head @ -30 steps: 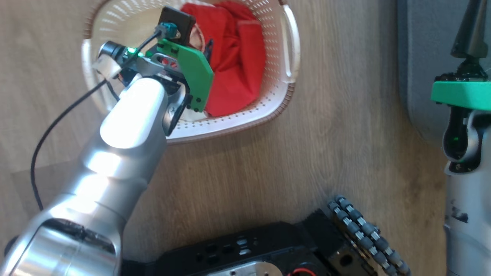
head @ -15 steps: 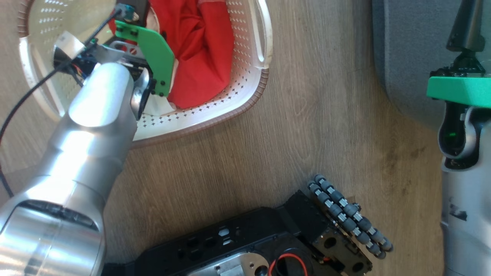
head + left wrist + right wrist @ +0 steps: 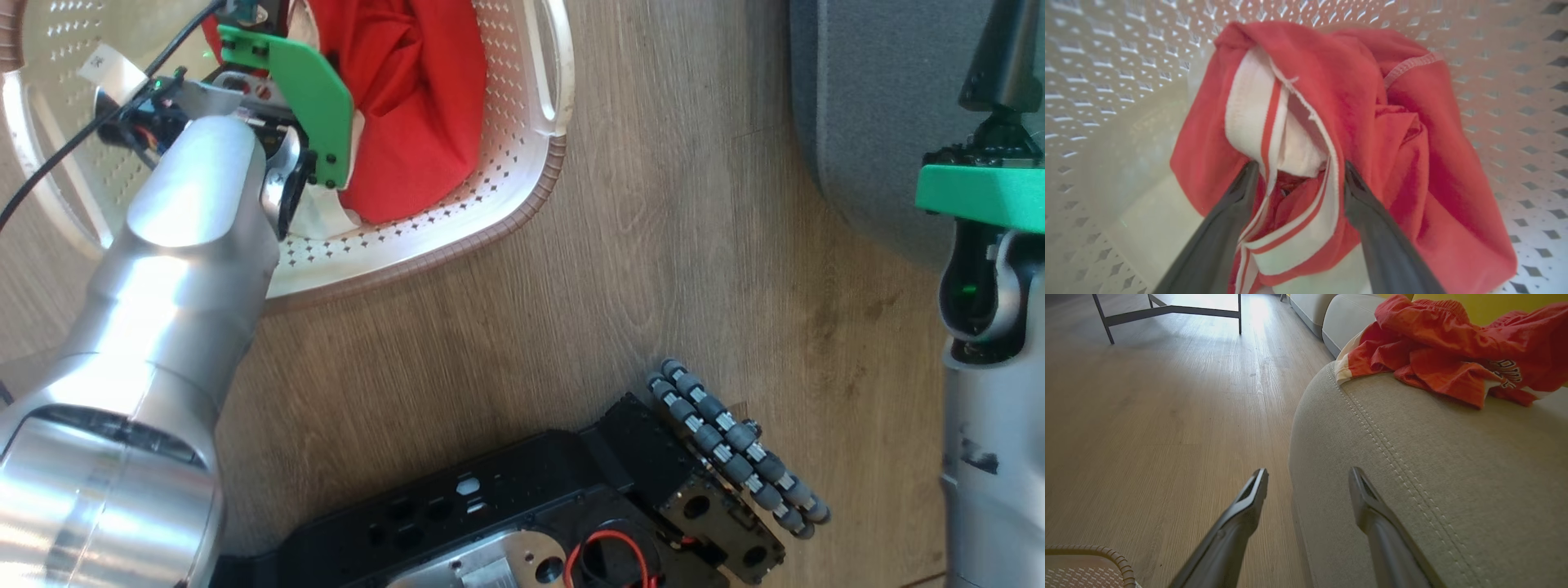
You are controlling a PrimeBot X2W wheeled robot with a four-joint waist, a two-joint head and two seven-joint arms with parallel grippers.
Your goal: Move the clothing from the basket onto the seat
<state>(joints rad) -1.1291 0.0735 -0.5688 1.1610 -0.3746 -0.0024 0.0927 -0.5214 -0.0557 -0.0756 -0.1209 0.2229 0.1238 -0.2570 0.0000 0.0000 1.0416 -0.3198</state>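
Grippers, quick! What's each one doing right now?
Left gripper: open, fingers either side of the clothing in the basket, not clamped yet.
Right gripper: open, empty, by the seat.

Your right gripper is hanging spread beside the seat corner. Clothing is lying on the seat; likely the basket rim is showing lower left.

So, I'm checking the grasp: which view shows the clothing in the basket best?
Left wrist view: the clothing is close up, white band inside the open left tool. Head view: the arm hides part. Right wrist view: another red garment on the seat.
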